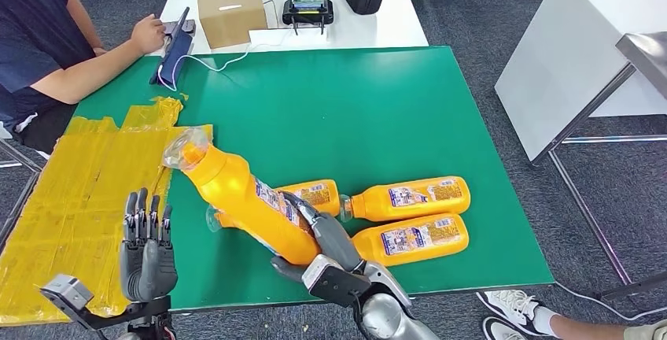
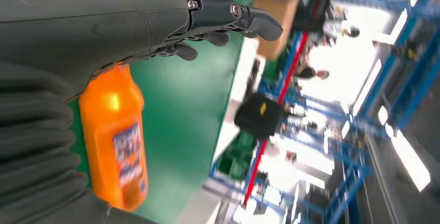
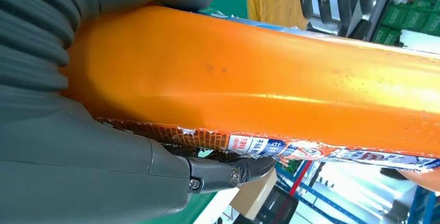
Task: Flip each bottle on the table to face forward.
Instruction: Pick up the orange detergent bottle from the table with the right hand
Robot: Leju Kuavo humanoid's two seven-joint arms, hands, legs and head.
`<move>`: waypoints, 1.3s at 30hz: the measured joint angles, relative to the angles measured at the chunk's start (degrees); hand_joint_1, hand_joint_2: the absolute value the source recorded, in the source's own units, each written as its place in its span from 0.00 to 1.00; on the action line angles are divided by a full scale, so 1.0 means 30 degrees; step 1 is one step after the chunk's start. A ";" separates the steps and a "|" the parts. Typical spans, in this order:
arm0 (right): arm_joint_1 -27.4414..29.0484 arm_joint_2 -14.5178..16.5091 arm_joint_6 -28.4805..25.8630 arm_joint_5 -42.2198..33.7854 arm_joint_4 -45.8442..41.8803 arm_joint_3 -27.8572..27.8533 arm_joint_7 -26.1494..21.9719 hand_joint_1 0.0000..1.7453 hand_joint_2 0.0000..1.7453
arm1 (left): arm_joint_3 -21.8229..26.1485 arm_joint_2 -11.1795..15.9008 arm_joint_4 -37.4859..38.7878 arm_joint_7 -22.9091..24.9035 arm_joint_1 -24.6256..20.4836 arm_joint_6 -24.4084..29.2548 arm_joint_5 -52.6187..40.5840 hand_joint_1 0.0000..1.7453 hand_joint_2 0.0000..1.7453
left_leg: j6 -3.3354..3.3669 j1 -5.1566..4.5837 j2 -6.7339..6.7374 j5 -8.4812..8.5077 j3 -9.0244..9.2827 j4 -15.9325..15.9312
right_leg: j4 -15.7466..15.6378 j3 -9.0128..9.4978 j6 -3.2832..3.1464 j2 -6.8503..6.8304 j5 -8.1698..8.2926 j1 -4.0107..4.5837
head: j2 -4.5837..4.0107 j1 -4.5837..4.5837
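Right hand [image 1: 330,255] grips tilted orange bottle [image 1: 236,190]; cap seemingly clear, blurred.

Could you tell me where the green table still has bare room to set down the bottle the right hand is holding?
The widest bare stretch of the green table runs from the three lying bottles toward the far edge by the cardboard box. The near right corner around those bottles and the right hand is crowded.

Orange bottles [image 1: 410,198], green table [image 1: 346,112]
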 joint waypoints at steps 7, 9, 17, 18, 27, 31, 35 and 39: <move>-0.0038 0.0011 0.0267 0.0111 0.0020 -0.0186 0.0076 1.00 1.00 | -0.0632 0.0109 -0.0257 -0.0253 0.0143 -0.0538 -0.0131 0.00 1.00 | 0.0000 0.0001 0.0001 -0.0002 -0.0009 -0.0001 | 0.0000 -0.0005 0.0010 0.0000 -0.0009 0.0001 | 0.0000 0.0000; -0.0126 0.0006 0.0527 0.0297 0.0120 -0.0179 0.0268 1.00 1.00 | -0.0777 0.0155 -0.0308 -0.0398 0.0153 -0.0964 -0.0193 0.00 1.00 | 0.0000 0.0000 0.0000 -0.0002 -0.0010 -0.0001 | 0.0000 -0.0004 0.0018 0.0000 -0.0014 0.0000 | 0.0000 0.0000; -0.1014 -0.0040 0.1504 0.1492 0.1703 0.0700 0.0913 1.00 1.00 | -0.1515 0.0295 -0.0435 -0.0717 0.0152 -0.2056 -0.0526 0.00 1.00 | 0.0000 0.0000 -0.0006 0.0000 -0.0012 0.0000 | 0.0001 0.0002 0.0022 0.0001 -0.0015 0.0000 | 0.0000 0.0000; -0.1181 -0.0036 0.1583 0.1674 0.1942 0.0970 0.0962 1.00 1.00 | -0.1584 0.0319 -0.0435 -0.0734 0.0150 -0.2149 -0.0583 0.00 1.00 | 0.0000 0.0001 -0.0005 0.0000 -0.0012 0.0000 | 0.0001 0.0001 0.0023 0.0000 -0.0016 0.0001 | 0.0000 0.0002; -0.1997 0.0142 0.1841 0.2277 0.3202 0.2922 0.1180 1.00 1.00 | -0.1772 0.0453 -0.0413 -0.0754 0.0126 -0.2588 -0.0807 0.00 1.00 | 0.0000 0.0002 -0.0005 -0.0001 -0.0020 -0.0001 | 0.0001 -0.0007 0.0031 0.0000 -0.0025 0.0002 | 0.0002 0.0000; -0.2458 0.0168 0.2016 0.2501 0.3586 0.3822 0.1313 1.00 1.00 | -0.1783 0.0641 -0.0100 -0.0606 0.0045 -0.2775 -0.1455 0.25 1.00 | 0.0000 0.0000 -0.0007 0.0000 -0.0019 -0.0001 | 0.0001 -0.0005 0.0031 -0.0001 -0.0024 -0.0001 | 0.0000 0.0004; -0.2923 0.0217 0.2111 0.2588 0.3907 0.4801 0.1517 1.00 1.00 | -0.1766 0.0924 0.0632 -0.0786 -0.0191 -0.2740 -0.2400 1.00 1.00 | 0.0000 0.0001 -0.0008 0.0003 -0.0017 -0.0001 | 0.0002 -0.0003 0.0031 -0.0002 -0.0023 0.0002 | 0.0000 0.0002; -0.3233 0.0213 0.2089 0.2510 0.4151 0.5324 0.1739 1.00 1.00 | -0.1683 0.1131 0.1055 -0.1264 -0.0323 -0.2600 -0.3160 1.00 1.00 | 0.0001 0.0002 -0.0005 0.0004 -0.0018 -0.0001 | 0.0003 -0.0004 0.0031 0.0000 -0.0023 0.0002 | 0.0000 0.0004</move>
